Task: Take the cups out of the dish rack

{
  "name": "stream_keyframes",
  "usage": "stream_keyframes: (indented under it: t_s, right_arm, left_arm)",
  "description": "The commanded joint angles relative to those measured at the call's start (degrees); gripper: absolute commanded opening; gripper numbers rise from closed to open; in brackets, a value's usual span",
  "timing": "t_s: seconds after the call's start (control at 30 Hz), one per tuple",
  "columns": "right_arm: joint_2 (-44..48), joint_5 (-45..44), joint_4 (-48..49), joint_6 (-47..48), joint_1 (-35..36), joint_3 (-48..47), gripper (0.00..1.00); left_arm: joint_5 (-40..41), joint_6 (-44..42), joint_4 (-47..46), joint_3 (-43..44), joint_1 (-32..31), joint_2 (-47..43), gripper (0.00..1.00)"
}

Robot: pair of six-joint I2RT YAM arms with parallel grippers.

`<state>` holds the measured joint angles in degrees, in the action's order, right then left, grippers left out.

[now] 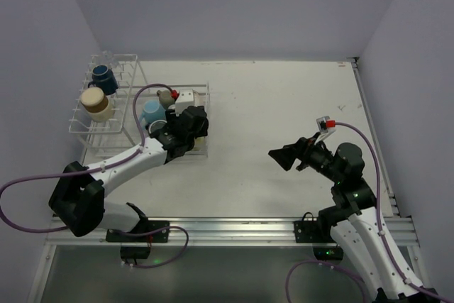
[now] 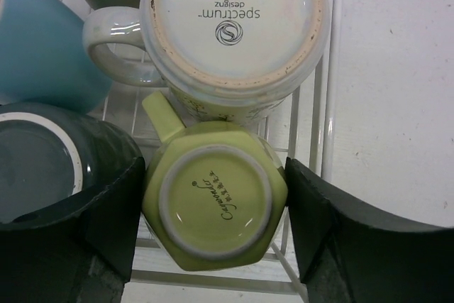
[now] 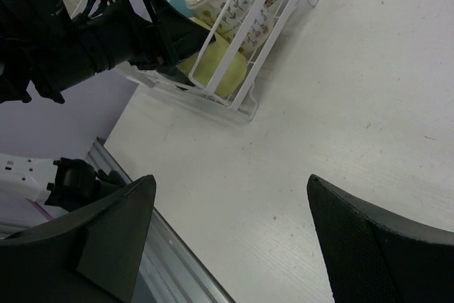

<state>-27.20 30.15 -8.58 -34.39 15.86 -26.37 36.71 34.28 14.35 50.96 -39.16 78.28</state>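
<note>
Yellow-green cup (image 2: 214, 210) sits upside down inside the dish rack (image 2: 317, 133), left gripper (image 2: 216, 228) closed around it; right gripper (image 3: 230, 235) spread, away from rack; no cup unloaded yet

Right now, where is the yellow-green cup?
In the left wrist view, the yellow-green cup sits upside down in the dish rack, gripped between the left gripper fingers, just below the white cup.
</note>
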Motion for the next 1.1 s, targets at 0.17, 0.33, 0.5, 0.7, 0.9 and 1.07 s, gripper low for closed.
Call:
stream_keyframes:
  t_s: [0.17,0.33,0.5,0.7,0.9,1.07]
  right_arm:
    - [0.4,0.3,-0.7,-1.5,0.4,-4.7,0.9]
    - [-3.3,0.7,8.9,-8.0,3.1,-2.8,0.88]
    - [-8.0,-3.9,16.5,-12.7,9.5,-2.9,0.88]
    - [-13.7,-6.3,24.6,-17.9,13.2,-3.3,0.88]
    - [-20.0,-7.3,31.8,-21.1,15.5,-3.7,0.88]
    - [-23.0,-8.7,36.8,-23.0,17.1,-4.0,0.88]
  left_arm:
    - [3.5,0.9,-2.5,-1.0,-0.1,-2.9,0.29]
    - [3.5,-2.6,-1.8,2.8,-0.1,-6.3,0.2]
    - [4.0,-4.2,-0.6,5.8,-0.1,-7.7,0.11]
    - [4.4,-6.1,0.4,8.5,-0.1,-10.4,0.07]
    - [2.1,-6.2,1.2,10.2,-0.1,-13.2,0.06]
    - [-4.1,-4.0,1.1,10.4,0.0,-16.4,0.03]
